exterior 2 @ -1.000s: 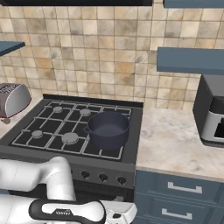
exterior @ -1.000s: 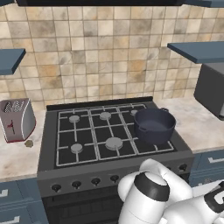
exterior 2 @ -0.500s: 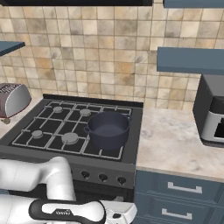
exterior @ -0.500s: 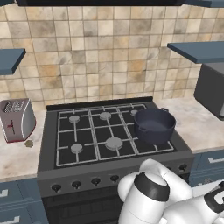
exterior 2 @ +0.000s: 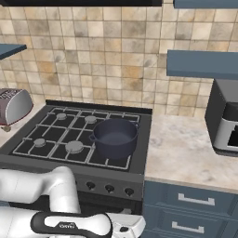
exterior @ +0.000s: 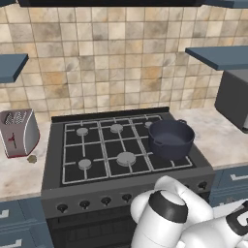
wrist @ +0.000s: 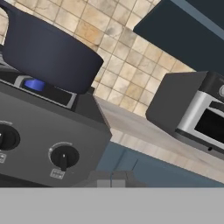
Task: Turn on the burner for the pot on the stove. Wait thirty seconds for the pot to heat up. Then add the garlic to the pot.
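Tiled wall (exterior: 121, 63) behind, beige and tan squares, mottled. Blue shelf (exterior: 10, 67) on wall at left; second blue shelf (exterior 2: 202, 64) at right. Worktop (exterior 2: 186, 151) pale marbled stone, either side of range. Blue drawers (exterior 2: 190, 204) below worktop, light bar handles. Silver toaster (exterior: 18, 131) with red lever on left worktop. Dark grey oven (exterior 2: 225, 118) with silver front on right worktop, under right shelf. Dark hood edge (exterior: 111, 2) along top. Light even, soft shadows.

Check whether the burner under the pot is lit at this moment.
On. In the hand view a blue flame shows beneath the pot on the stove.
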